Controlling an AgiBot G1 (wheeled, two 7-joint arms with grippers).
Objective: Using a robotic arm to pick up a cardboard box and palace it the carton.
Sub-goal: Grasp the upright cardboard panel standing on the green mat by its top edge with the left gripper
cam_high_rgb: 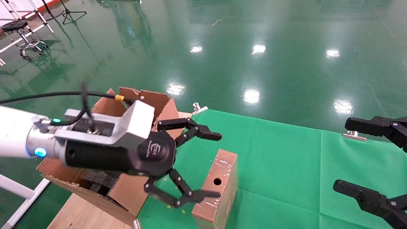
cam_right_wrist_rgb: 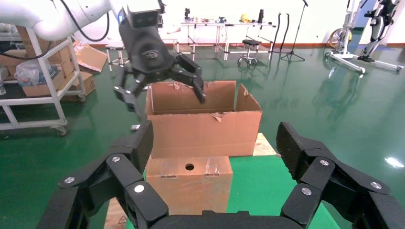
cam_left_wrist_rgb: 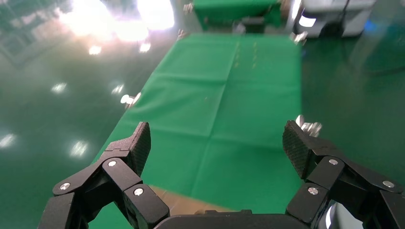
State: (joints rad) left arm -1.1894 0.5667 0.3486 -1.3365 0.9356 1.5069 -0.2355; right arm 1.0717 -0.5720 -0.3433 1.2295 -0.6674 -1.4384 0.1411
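Left black two-finger claw (cam_high_rgb: pixel 208 165) hovers wide open, empty, beside the small brown taped cardboard box (cam_high_rgb: pixel 219 187). Probably light, stiff, slick tape: pinch its broad faces. Right black claw (cam_right_wrist_rgb: pixel 215 157) parked open, empty.

My left gripper (cam_high_rgb: pixel 203 165) reaches in from the left on its white arm (cam_high_rgb: pixel 16 135), blue wrist light lit, black fingers (cam_left_wrist_rgb: pixel 136 145) spread wide. My right gripper (cam_high_rgb: pixel 365 159) sits at the right edge, its fingers (cam_right_wrist_rgb: pixel 296 145) also spread.
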